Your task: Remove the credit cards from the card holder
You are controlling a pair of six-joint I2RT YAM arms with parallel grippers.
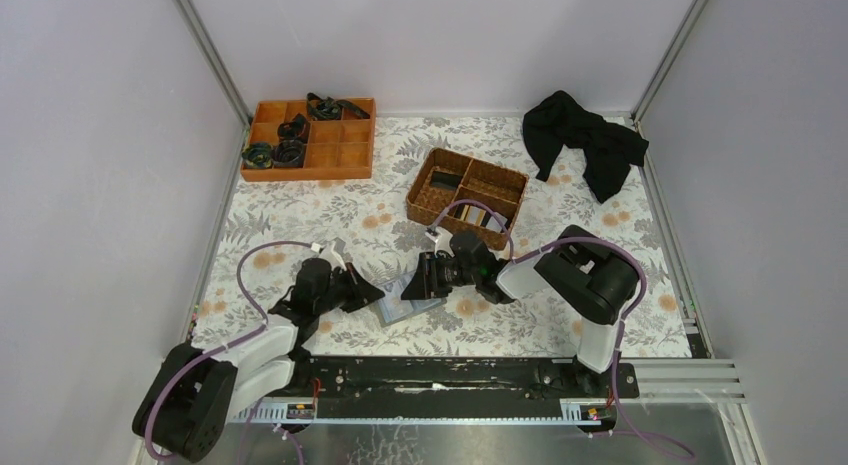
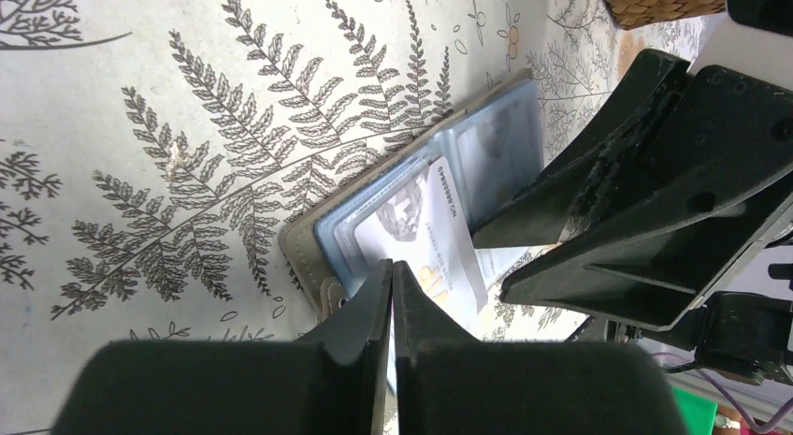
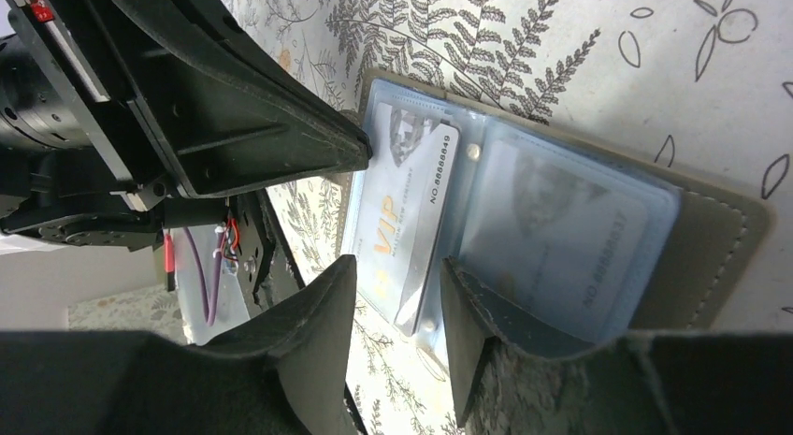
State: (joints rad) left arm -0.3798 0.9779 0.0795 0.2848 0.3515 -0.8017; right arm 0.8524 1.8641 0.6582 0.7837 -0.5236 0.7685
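You have the card holder (image 1: 402, 307) lying open and flat on the counter (image 1: 300, 220), low in the centre of the top view, between the 2 arms. It lies open so that the clear sleeves face up and can be reached from either side. The left tool (image 2: 393, 271) is clenched to a hairline slit, its tip at the holder's edge in the lower centre of its wrist view. In my judgement it is there to pin the holder down; whether it pinches anything I cannot tell. The right tool (image 3: 400, 267) is released, its 2 fingers spread to either side of the short end of the VIP card (image 3: 411, 210). That card appears skewed and partly out of its sleeve, and the fingers are not closed on it. 1 further card (image 3: 561, 234) sits fully sleeved in the panel at the right of that view. Judgement: extraction is in hand, with at least 2 cards not yet out. The wicker basket (image 1: 418, 200), just above the holder in the top view, is the likely drop point.
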